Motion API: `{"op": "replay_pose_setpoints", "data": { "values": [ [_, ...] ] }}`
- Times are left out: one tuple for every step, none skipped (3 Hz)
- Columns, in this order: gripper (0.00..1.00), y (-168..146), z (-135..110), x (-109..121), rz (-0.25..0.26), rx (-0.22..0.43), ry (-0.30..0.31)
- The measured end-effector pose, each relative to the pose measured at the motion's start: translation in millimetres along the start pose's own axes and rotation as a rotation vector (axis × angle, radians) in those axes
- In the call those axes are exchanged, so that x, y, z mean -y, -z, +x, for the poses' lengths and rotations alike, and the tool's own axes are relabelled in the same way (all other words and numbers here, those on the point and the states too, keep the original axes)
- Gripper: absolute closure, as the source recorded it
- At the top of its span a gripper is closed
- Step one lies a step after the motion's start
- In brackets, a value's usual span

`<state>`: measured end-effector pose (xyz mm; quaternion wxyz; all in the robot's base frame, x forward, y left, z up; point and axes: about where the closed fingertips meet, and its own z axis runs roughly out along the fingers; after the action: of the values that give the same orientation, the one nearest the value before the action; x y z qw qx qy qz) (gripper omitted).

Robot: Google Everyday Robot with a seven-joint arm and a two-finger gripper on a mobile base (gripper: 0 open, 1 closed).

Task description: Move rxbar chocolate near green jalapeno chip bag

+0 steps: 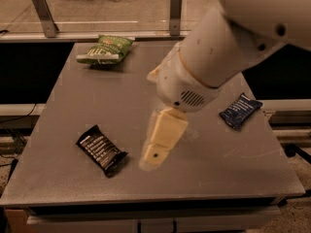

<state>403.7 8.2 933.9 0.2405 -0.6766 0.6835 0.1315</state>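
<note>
gripper (pixel 153 158) hangs just beside the rxbar chocolate (pixel 101 149); it's parted.

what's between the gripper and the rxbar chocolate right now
Only bare table: in the camera view, the gripper hangs just right of the rxbar chocolate, with nothing lying between them.

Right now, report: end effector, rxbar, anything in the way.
End effector over table front-centre, just right of rxbar, not touching it. Rxbar flat at front left. Chip bag far left; blue bar at right, off that path.
</note>
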Motion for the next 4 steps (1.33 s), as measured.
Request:
{"op": "replay_pose_setpoints", "data": {
  "values": [
    [0.0,-44.9,-33.3,-6.3,-0.007,0.064,-0.016],
    [0.0,-82.1,-55.0,-8.7,-0.003,0.114,-0.046],
    [0.0,-112.6,-64.0,-11.4,-0.004,0.152,-0.079],
    [0.0,-134.6,-63.6,-14.7,0.003,0.171,-0.102]
  ]
}}
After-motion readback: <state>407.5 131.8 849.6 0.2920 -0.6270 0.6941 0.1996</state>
